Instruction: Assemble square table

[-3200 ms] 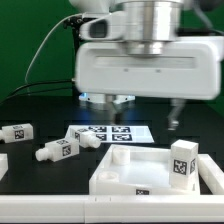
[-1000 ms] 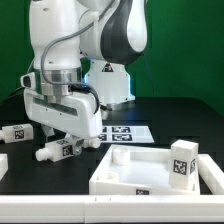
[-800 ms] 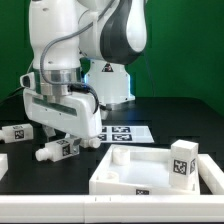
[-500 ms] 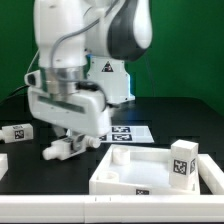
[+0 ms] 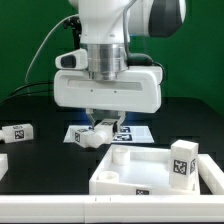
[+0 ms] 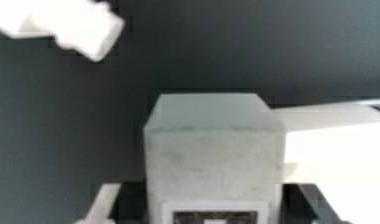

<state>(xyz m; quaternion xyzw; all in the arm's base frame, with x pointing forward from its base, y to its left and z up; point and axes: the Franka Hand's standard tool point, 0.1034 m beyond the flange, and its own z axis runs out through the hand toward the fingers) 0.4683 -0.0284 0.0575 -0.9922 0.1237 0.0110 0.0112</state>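
Holding 1 short white leg (image 5: 88, 136) from above, the gripper (image 5: 103, 128) is closed on it, and the leg sits directly under the wide white hand of the arm (image 5: 108, 60). In the wrist view this leg fills the middle of the picture, with 1 finger pressed on each of its 2 sides. In the exterior view the leg lies nearly level. Its long axis runs across the picture, and the end with the black-and-white tag points to the exterior view's right. It is over the left end of the marker board (image 5: 135, 131), and it hangs just above the board. The square tabletop (image 5: 130, 172) lies in front, toward the exterior view's right, near the gripper but apart from it. Its thick rim faces up, so it looks like a shallow tray. In it, 1 second leg (image 5: 182, 160) stands upright near the right corner, and its tag faces the camera. A third leg (image 5: 16, 131) lies on its side on the black table (image 5: 40, 175), well apart at the exterior view's left. In the wrist view, a blurred white piece (image 6: 71, 28) lies beyond the held leg, and I cannot tell what it is.
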